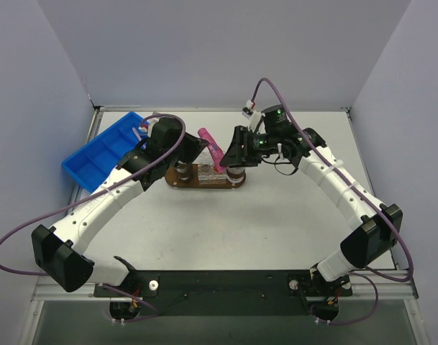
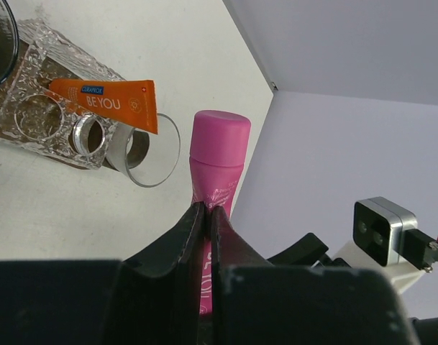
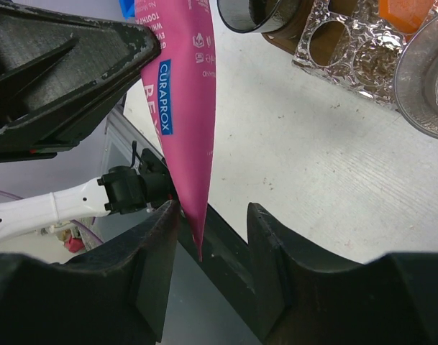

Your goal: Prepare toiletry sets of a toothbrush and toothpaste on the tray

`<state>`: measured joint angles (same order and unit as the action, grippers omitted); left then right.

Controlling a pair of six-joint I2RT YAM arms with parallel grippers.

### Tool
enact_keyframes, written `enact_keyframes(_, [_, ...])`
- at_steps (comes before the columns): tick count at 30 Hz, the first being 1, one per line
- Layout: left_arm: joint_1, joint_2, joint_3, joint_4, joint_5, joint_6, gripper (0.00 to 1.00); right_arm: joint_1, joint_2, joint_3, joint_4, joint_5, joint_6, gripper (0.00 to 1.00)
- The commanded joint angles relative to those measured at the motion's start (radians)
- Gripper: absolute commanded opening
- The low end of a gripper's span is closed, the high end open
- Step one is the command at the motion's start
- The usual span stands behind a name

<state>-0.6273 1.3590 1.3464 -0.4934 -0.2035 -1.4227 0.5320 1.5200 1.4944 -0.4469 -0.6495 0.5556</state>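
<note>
**Top external view.**
- Tray (image 1: 177, 180): a dark wooden board, set on the desk (image 1: 276, 223) just to 12 o'clock of centre. A clear holder (image 1: 204, 173) is carried on it.
- Blue bin (image 1: 96, 162): placed at 10 o'clock.
- Pink tube (image 1: 210, 144): held in the air by the tray's 12 o'clock edge. It is flanked by the left gripper (image 1: 201, 146) from 9 o'clock and the right gripper (image 1: 226, 159) from 3 o'clock.

**Left wrist view.**
- Left gripper (image 2: 206, 212): the jaws are clenched on the body of the pink tube (image 2: 219, 154), whose cap end is pointed to 12 o'clock.
- Orange tube (image 2: 111, 100): laid across the clear holder (image 2: 24, 115) at 10 o'clock, beside a glass cup (image 2: 125, 147).
- No brush can be made out.

**Right wrist view.**
- Right gripper (image 3: 213, 210): the jaws are released and set to either side of the flat crimped end of the pink tube (image 3: 183, 93), which is printed as toothpaste.
- Whether the 9 o'clock finger is touched by that end cannot be told.
- Left gripper (image 3: 67, 65): seen at 10 o'clock, grasping the tube higher up.

**Step judged.** A hand-over of the pink tube from left to right is in hand, ahead of its placing on the tray.

**Next move judged.** The right jaws are to be closed squarely on the flat end before the left jaws are let go. The thin taper is likely to slip if pinched near its tip.
</note>
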Motion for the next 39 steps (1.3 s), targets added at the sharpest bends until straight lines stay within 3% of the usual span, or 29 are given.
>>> enact_keyframes(1, [-0.011, -0.018, 0.008, 0.078, 0.007, -0.091, 0.04, 0.005, 0.025, 0.062, -0.015, -0.048, -0.029, 0.37])
enact_keyframes(4, [-0.015, -0.023, -0.010, 0.084, 0.018, -0.097, 0.04, 0.005, 0.046, 0.072, -0.021, -0.056, -0.034, 0.31])
enact_keyframes(7, [-0.018, -0.031, -0.026, 0.093, 0.024, -0.107, 0.04, 0.005, 0.058, 0.078, -0.021, -0.070, -0.034, 0.17])
enact_keyframes(9, [-0.018, -0.034, -0.038, 0.099, 0.027, -0.102, 0.05, 0.005, 0.062, 0.082, -0.021, -0.073, -0.036, 0.01])
enact_keyframes(11, [-0.018, -0.040, -0.052, 0.111, 0.036, -0.096, 0.14, 0.005, 0.058, 0.084, -0.022, -0.072, -0.034, 0.00])
enact_keyframes(14, [-0.014, -0.043, -0.049, 0.122, 0.052, -0.049, 0.37, 0.003, 0.039, 0.086, -0.026, -0.062, -0.043, 0.00])
enact_keyframes(19, [0.009, -0.028, 0.000, 0.135, 0.119, 0.094, 0.55, -0.013, 0.008, 0.087, -0.042, -0.076, -0.059, 0.00])
enact_keyframes(20, [0.012, -0.026, 0.006, 0.130, 0.130, 0.143, 0.67, -0.017, 0.000, 0.089, -0.056, -0.081, -0.065, 0.00])
enact_keyframes(23, [0.046, -0.038, 0.025, 0.107, 0.153, 0.211, 0.69, -0.036, -0.017, 0.101, -0.105, -0.096, -0.094, 0.00])
enact_keyframes(26, [0.093, -0.092, 0.004, 0.162, 0.187, 0.377, 0.72, -0.059, -0.032, 0.119, -0.189, -0.110, -0.132, 0.00])
enact_keyframes(29, [0.147, -0.107, -0.001, 0.246, 0.309, 0.595, 0.72, -0.079, -0.040, 0.144, -0.306, -0.144, -0.203, 0.00])
enact_keyframes(32, [0.173, -0.077, 0.014, 0.312, 0.569, 0.810, 0.72, -0.082, -0.035, 0.176, -0.455, -0.167, -0.287, 0.00])
enact_keyframes(33, [0.175, -0.066, 0.019, 0.322, 0.720, 0.841, 0.72, -0.081, -0.034, 0.181, -0.492, -0.174, -0.322, 0.00])
enact_keyframes(36, [0.172, -0.009, 0.037, 0.354, 0.997, 0.890, 0.72, -0.079, -0.034, 0.187, -0.617, -0.187, -0.376, 0.00])
enact_keyframes(39, [0.141, 0.034, 0.039, 0.363, 1.134, 0.898, 0.72, -0.075, -0.038, 0.187, -0.723, -0.193, -0.413, 0.00])
